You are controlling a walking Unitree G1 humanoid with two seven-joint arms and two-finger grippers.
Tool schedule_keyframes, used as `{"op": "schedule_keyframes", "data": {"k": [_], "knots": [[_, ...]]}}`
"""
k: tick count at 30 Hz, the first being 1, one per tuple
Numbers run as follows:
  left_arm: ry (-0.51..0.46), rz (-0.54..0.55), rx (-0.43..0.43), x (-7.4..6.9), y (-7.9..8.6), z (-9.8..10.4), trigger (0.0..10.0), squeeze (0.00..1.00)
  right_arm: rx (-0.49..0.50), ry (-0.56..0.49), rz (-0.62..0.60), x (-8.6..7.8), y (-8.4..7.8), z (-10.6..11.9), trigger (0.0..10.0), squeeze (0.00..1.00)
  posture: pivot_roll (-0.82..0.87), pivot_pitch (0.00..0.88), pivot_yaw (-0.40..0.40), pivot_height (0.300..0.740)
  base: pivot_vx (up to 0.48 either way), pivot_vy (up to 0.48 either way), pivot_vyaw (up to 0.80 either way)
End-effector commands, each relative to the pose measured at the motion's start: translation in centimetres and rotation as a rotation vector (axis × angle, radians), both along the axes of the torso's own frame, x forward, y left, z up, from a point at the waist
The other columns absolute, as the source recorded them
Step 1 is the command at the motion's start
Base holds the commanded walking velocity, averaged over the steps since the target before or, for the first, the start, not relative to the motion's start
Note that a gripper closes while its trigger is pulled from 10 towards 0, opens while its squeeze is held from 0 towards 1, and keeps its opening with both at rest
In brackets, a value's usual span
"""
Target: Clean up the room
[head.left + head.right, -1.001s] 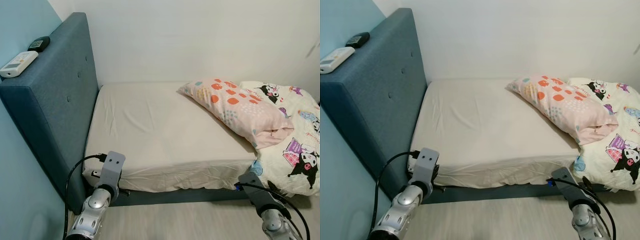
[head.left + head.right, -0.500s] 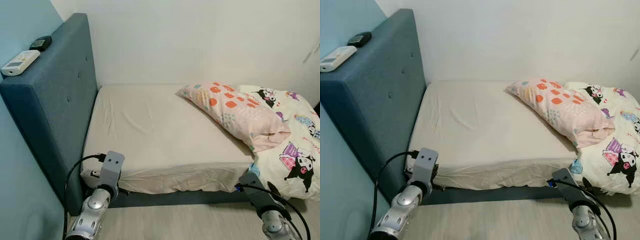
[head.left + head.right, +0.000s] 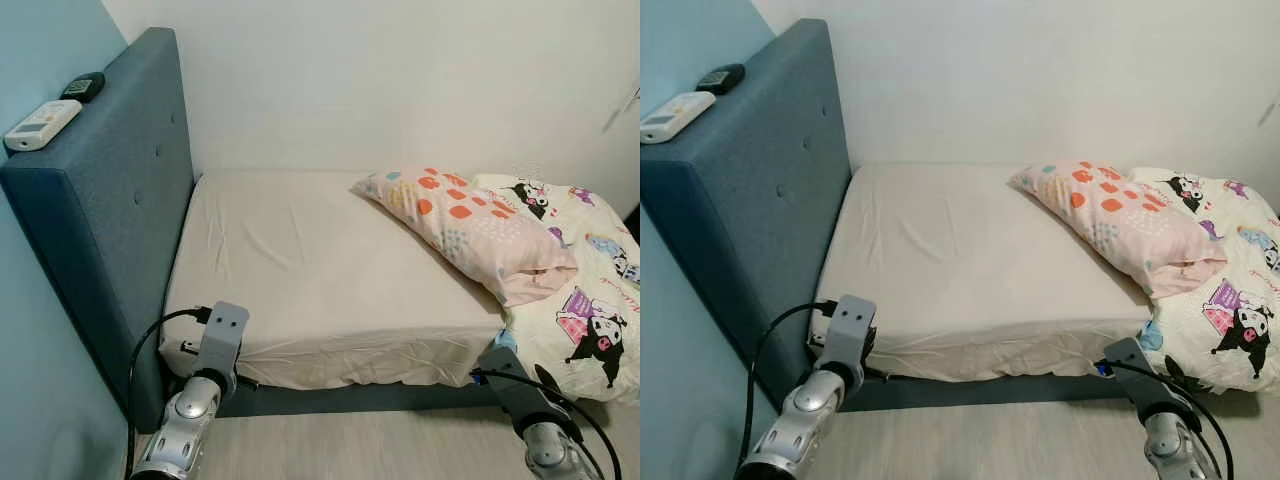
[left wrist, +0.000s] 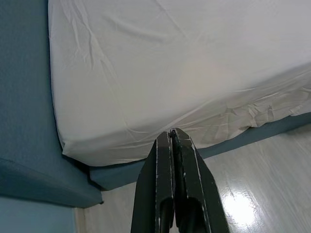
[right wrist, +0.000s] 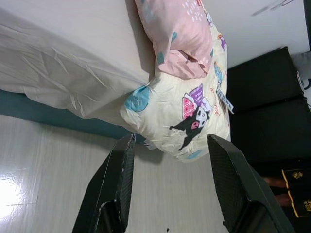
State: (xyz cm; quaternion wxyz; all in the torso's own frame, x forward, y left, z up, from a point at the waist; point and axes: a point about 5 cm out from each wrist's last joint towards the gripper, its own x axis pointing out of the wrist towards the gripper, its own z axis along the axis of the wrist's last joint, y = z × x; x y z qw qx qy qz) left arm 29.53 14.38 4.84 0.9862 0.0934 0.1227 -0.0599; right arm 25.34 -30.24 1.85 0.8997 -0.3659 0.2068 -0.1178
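Pink pillow right of frame, misplaced atop quilt; left end effector closed, right end effector open, both empty.

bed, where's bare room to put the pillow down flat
The sheet is bare from the headboard across to the pink pillow, wall to front edge. Crowded on the right: the pillow leans onto the bunched cartoon quilt. On the headboard's top lie two remotes.
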Motion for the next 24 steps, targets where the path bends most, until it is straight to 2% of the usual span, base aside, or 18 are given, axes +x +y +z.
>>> {"op": "schedule_keyframes", "data": {"k": [1,24], "knots": [[0.009,-0.002,0.004,-0.24,-0.08,-0.20,10.0,0.00,0.007,0.013,-0.019,-0.39,-0.52,-0.18,10.0,0.00,0.11,0.030,-0.134,0.740,0.000,0.000,0.00],[-0.002,0.004,0.010,-0.13,0.02,0.02,10.0,0.00,0.007,0.014,-0.020,-0.33,-0.67,-0.10,10.0,0.00,0.11,0.023,-0.145,0.740,0.000,0.000,0.00]]}}
